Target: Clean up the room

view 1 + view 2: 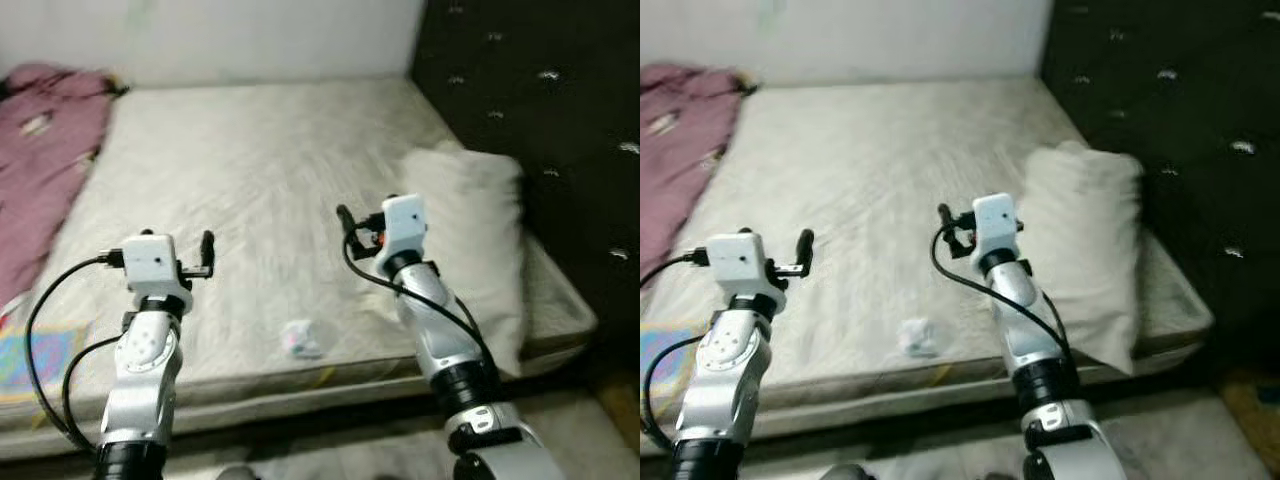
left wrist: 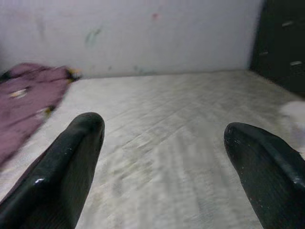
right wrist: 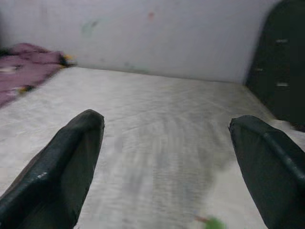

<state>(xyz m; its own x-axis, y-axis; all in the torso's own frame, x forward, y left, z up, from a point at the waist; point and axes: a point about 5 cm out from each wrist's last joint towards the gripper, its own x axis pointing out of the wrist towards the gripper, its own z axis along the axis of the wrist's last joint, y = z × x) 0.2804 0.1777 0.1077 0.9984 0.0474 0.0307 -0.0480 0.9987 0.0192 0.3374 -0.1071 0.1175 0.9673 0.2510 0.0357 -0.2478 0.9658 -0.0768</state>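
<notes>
A bare beige mattress (image 1: 250, 150) lies before me. A small crumpled white item (image 1: 300, 338) rests on it near the front edge, between my two arms. My left gripper (image 1: 205, 255) hovers over the front left of the mattress, its fingers (image 2: 71, 157) spread wide with nothing between them. My right gripper (image 1: 348, 228) is held over the mattress just left of a cream pillow (image 1: 470, 240), open and empty as well, as the right wrist view (image 3: 167, 126) confirms. The crumpled item lies nearer to me than both grippers.
A purple blanket (image 1: 40, 150) is bunched at the mattress's far left. A dark tufted headboard (image 1: 540, 100) stands along the right side, a white wall (image 1: 250, 35) at the back. A colourful cloth (image 1: 30, 355) shows at the front left edge.
</notes>
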